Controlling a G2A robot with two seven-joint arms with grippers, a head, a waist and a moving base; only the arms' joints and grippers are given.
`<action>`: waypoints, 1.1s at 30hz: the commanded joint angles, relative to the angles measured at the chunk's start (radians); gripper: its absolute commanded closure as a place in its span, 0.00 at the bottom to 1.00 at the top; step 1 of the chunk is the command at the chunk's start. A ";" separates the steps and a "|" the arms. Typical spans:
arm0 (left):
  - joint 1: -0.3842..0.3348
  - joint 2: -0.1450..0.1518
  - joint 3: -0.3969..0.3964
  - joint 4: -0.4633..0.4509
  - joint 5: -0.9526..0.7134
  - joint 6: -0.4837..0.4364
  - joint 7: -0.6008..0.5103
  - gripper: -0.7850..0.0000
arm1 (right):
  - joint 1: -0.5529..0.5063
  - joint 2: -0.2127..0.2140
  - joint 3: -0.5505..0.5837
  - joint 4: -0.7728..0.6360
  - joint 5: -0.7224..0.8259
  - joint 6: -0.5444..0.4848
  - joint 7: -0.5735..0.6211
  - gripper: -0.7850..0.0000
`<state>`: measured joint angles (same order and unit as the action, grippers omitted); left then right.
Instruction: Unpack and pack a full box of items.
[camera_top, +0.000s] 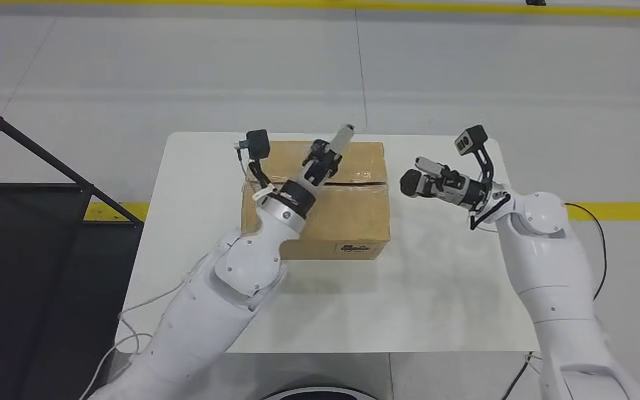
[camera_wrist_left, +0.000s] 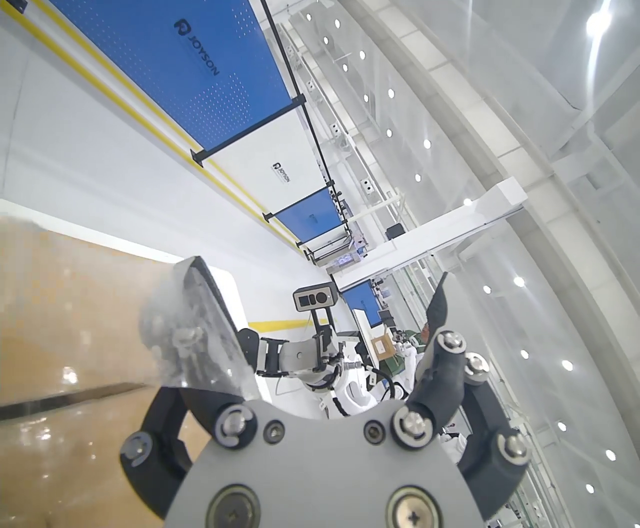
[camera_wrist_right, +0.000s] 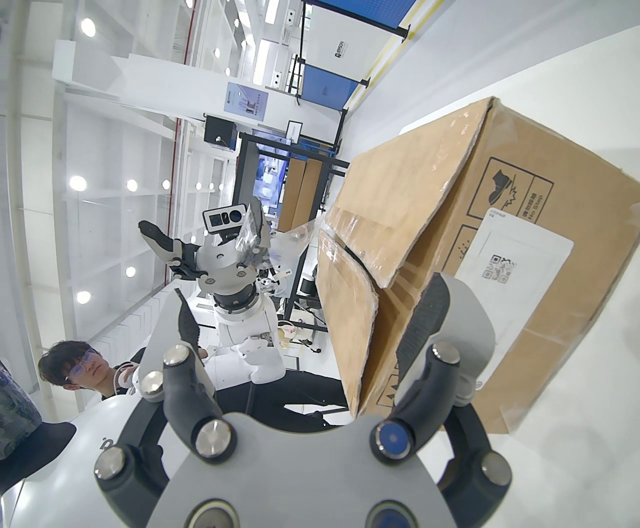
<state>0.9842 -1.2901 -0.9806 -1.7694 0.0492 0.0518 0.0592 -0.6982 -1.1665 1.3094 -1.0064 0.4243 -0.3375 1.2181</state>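
Cardboard box (camera_top: 350, 215) sat at the surface's (camera_top: 440, 290) far edge, your left jaws were spread over its top seam, clear film (camera_wrist_left: 190, 330) stuck to one, your right jaws were spread, empty, beside it

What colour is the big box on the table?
The box is brown cardboard with a white label; the right wrist view shows it best.
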 joint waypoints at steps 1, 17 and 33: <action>-0.004 -0.006 0.009 0.010 0.005 0.000 -0.002 0.00 | -0.002 0.002 0.003 0.004 0.004 -0.003 0.002 0.00; -0.106 -0.064 0.067 0.138 -0.016 -0.004 0.051 0.00 | -0.035 0.022 0.030 -0.001 0.025 -0.016 0.010 0.00; -0.171 -0.120 0.119 0.250 -0.018 -0.013 0.059 0.00 | -0.058 0.040 0.054 0.000 0.040 -0.020 0.014 0.00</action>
<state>0.8160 -1.4054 -0.8662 -1.5288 0.0293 0.0412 0.1147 -0.7556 -1.1275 1.3627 -1.0079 0.4627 -0.3567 1.2321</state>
